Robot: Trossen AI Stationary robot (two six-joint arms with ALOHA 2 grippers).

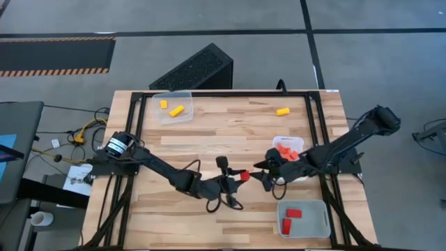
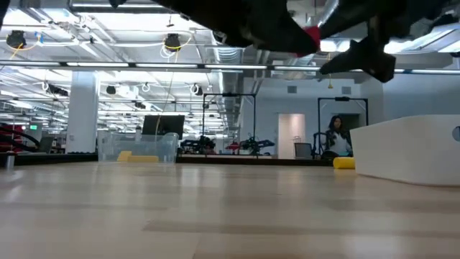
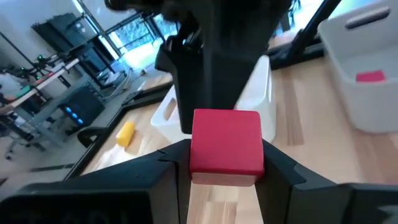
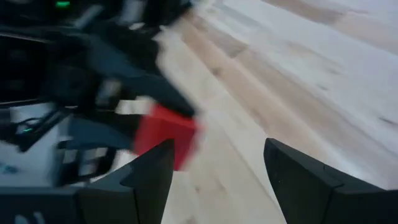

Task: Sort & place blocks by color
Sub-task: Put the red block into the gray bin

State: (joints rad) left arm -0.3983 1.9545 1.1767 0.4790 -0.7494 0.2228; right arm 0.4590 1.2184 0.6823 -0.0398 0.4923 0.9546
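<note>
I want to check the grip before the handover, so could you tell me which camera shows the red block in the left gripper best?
The left wrist view: the red block fills the centre, clamped between the left gripper's fingers. The high view shows it small, facing the open right gripper. The right wrist view blurs it; the low view shows only a sliver.
</note>
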